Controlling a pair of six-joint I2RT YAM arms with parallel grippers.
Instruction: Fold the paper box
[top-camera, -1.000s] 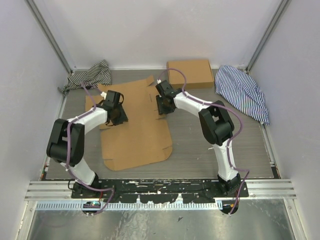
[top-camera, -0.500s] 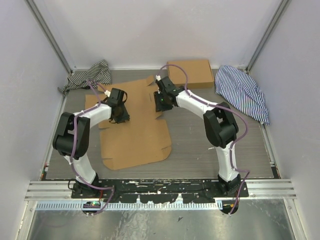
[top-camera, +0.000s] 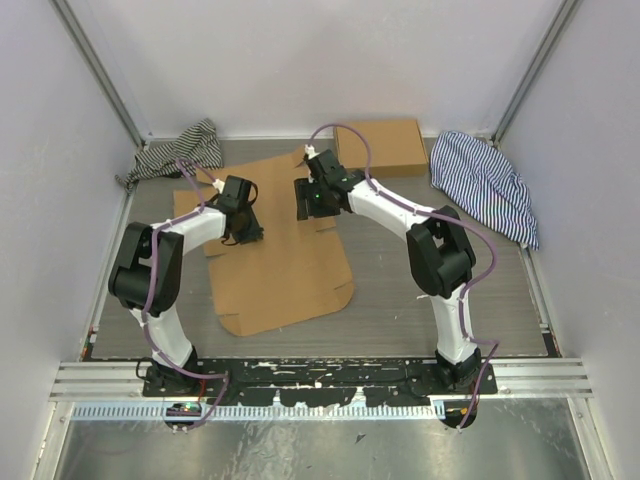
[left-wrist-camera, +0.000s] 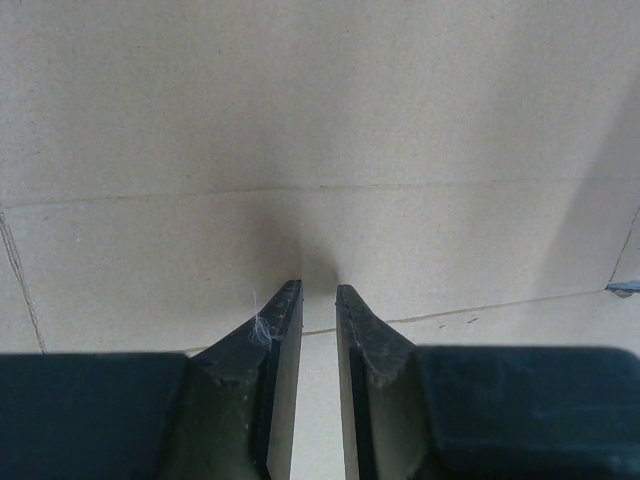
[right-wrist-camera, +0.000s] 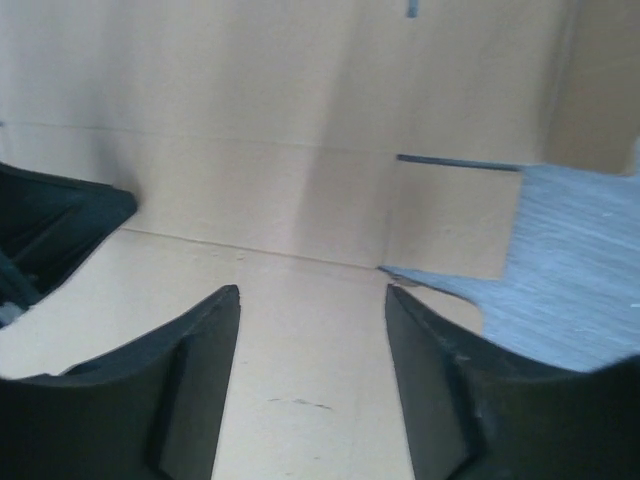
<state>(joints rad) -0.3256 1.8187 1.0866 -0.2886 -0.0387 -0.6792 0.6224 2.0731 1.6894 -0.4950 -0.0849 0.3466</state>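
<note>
Both hang over the flat brown die-cut cardboard box (top-camera: 285, 270) running toward the near edge: my left gripper (left-wrist-camera: 318, 288) narrow, right gripper (right-wrist-camera: 312, 292) wide.

The overhead view is brightly and evenly lit from above and is sharp; only soft shadows are thrown on the counter (top-camera: 395, 290) beneath the arms. In the left wrist view a diffuse shadow is cast on the paper box (left-wrist-camera: 320, 120) just ahead of the left jaws. In the right wrist view the cardboard beyond the right jaws is rendered blurred and pale, and the jaws themselves are soft-edged.
</note>
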